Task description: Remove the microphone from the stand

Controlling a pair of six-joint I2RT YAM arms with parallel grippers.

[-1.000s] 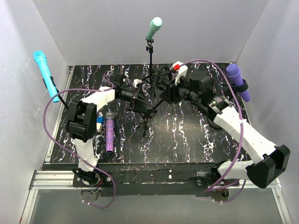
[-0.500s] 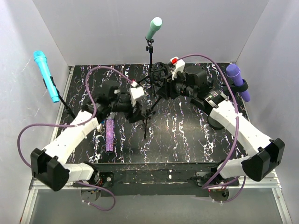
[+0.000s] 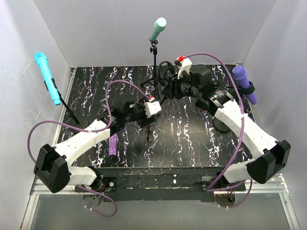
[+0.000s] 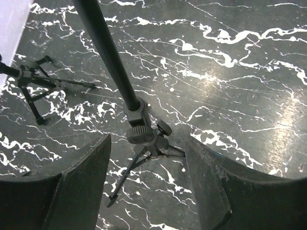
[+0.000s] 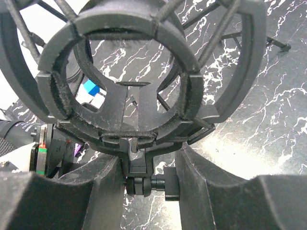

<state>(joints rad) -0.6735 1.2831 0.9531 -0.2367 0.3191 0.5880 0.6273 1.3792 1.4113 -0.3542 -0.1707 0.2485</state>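
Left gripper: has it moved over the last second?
Yes. The left gripper has shifted right and toward the near edge, away from the rear green microphone stand.

Glitter mic (image 3: 112, 146) partly hidden under L arm (image 3: 84, 139); stand pole (image 4: 106, 50) cut off top

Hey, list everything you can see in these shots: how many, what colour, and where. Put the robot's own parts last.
mint microphone: one, pale green, on the back stand
cyan microphone: one, bright blue, on the left stand
purple microphone: one, plain purple, on the right stand
glitter microphone: one, sparkly purple, lying on the table, partly behind the left arm
shock mount: one, black, empty, atop the middle stand
middle stand: one, black, table centre
table: one, black with white veins
left gripper: one, open, short of the middle stand's pole
right gripper: one, closed on the shock mount's base
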